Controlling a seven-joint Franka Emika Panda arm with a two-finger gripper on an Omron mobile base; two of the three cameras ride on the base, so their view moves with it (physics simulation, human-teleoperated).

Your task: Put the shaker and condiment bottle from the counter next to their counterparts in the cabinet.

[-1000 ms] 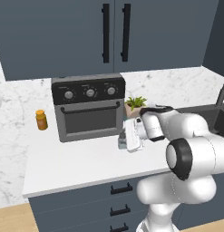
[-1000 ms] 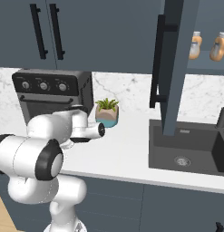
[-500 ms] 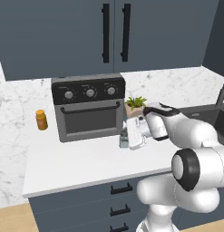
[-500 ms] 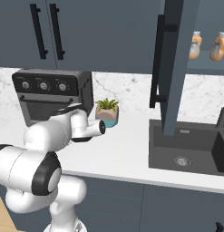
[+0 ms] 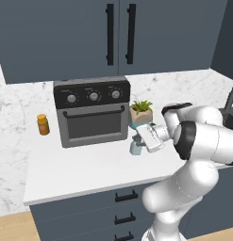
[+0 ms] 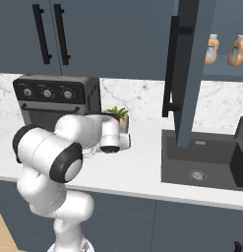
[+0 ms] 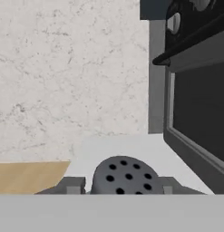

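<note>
**Closing on the shaker**

Swung right, away from the toaster oven (image 5: 92, 112) since a second ago, now level over the desk (image 5: 80, 172). End effector (image 7: 122, 183) narrowed around the shaker (image 7: 123, 175), fingers (image 7: 71, 185) flanking the perforated cap; firm pinch not yet certain. Placed at cap height for a side grip. Shaker upright on the desk beside the plant (image 5: 141, 111), long axis vertical, cap up.

Backsplash (image 5: 184, 87) is showing white grey-veined marble. Two-door dark wall cupboard (image 5: 66, 33) with black bar handles is hanging above a black toaster oven (image 5: 92, 112). Small potted plant (image 5: 141, 110) is sitting just beside the oven's right side. Dark sink (image 6: 201, 160) is sitting further right, a black faucet (image 6: 241, 125) rising at its edge. Light wood floor (image 5: 9, 228) is showing bottom left. Lighting is looking flat, even.
</note>
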